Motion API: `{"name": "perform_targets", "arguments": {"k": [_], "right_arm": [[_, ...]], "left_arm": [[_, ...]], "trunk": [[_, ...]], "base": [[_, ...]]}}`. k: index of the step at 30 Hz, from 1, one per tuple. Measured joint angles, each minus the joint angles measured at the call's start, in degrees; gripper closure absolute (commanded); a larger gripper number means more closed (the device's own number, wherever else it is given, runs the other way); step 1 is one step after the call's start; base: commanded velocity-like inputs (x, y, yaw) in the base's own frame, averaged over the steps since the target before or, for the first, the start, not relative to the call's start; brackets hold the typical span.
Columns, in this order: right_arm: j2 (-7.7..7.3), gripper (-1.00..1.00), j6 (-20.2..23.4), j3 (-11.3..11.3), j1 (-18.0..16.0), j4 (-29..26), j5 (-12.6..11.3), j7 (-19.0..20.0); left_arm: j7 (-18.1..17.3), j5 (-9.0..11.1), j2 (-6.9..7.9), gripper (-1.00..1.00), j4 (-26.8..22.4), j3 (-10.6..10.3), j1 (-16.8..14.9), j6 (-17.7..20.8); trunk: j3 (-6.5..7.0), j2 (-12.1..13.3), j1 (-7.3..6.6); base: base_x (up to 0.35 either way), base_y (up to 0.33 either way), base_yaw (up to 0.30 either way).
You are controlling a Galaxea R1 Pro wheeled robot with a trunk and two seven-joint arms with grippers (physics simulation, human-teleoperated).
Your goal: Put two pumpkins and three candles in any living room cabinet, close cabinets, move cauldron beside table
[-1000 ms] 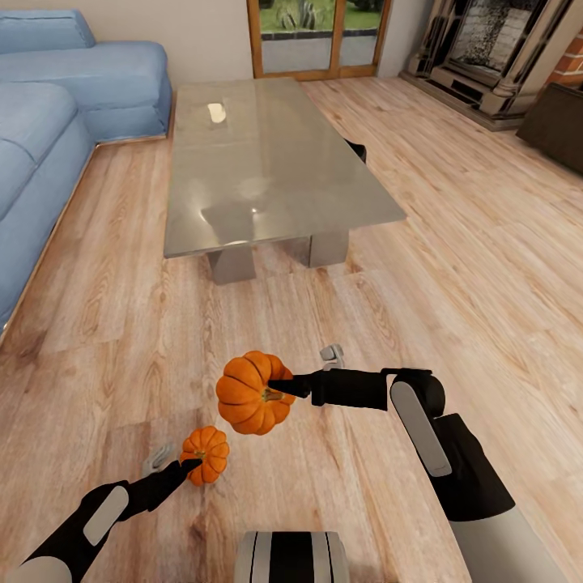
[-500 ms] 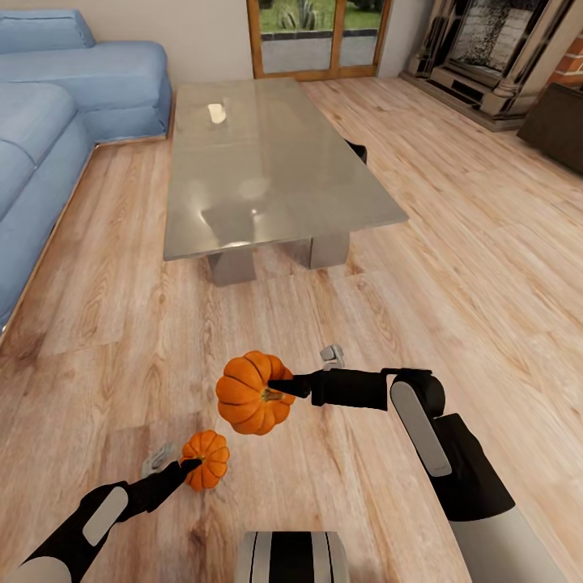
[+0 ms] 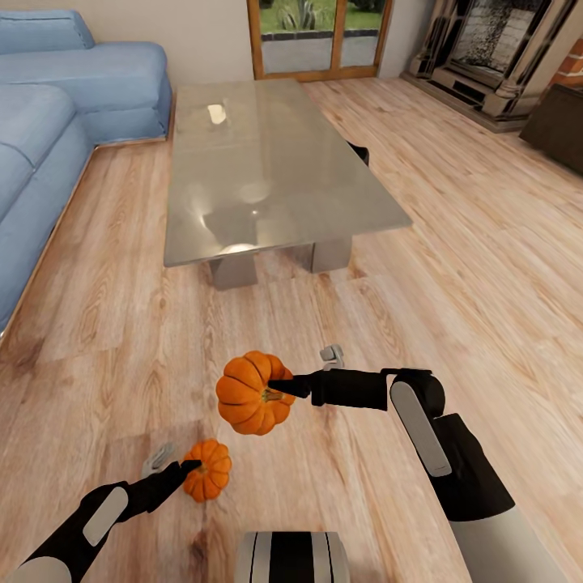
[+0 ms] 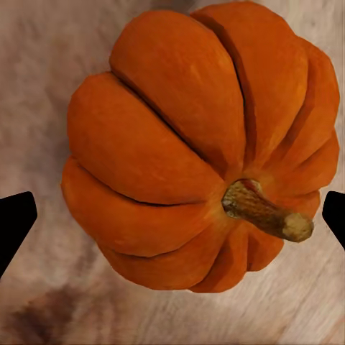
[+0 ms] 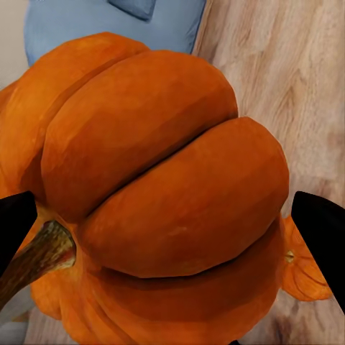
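Note:
Two orange pumpkins show in the head view. The larger pumpkin (image 3: 247,394) hangs above the floor with my right gripper (image 3: 280,389) shut on it near the stem; it bulges between the black fingertips (image 5: 320,230) in the right wrist view. The smaller pumpkin (image 3: 209,470) sits lower, at the tip of my left gripper (image 3: 192,467). In the left wrist view that pumpkin (image 4: 194,144) lies over the wood floor between widely spread fingertips (image 4: 14,219), with a gap on one side. The glass-topped table (image 3: 275,162) stands ahead. The candles are out of view.
A blue sofa (image 3: 57,105) runs along the left. A fireplace (image 3: 494,48) and a dark-brown low cabinet end (image 3: 559,121) stand at the far right. A small black shape (image 3: 359,151) peeks past the table's right edge. Open wood floor (image 3: 470,267) spreads to the right.
The smaller pumpkin has sunk lower against the left gripper's tip while that arm held still. The view shifted slightly. The right gripper and its pumpkin have not moved.

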Motion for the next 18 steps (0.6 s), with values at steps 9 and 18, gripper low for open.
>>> {"name": "perform_targets", "arguments": {"k": [9,18], "right_arm": [[0.0,1.0,0.0,0.0,0.0,-0.1,0.0,0.0],[0.0,1.0,0.0,0.0,0.0,-0.1,0.0,0.0]], "left_arm": [[0.0,0.0,-0.03,-1.0,0.0,0.0,0.0,0.0],[0.0,0.1,0.01,-1.0,0.0,0.0,0.0,0.0]], "trunk": [[0.0,0.0,0.0],[0.0,0.0,0.0]], "base": [[0.1,0.067,0.0],[0.004,0.002,0.0]]}}
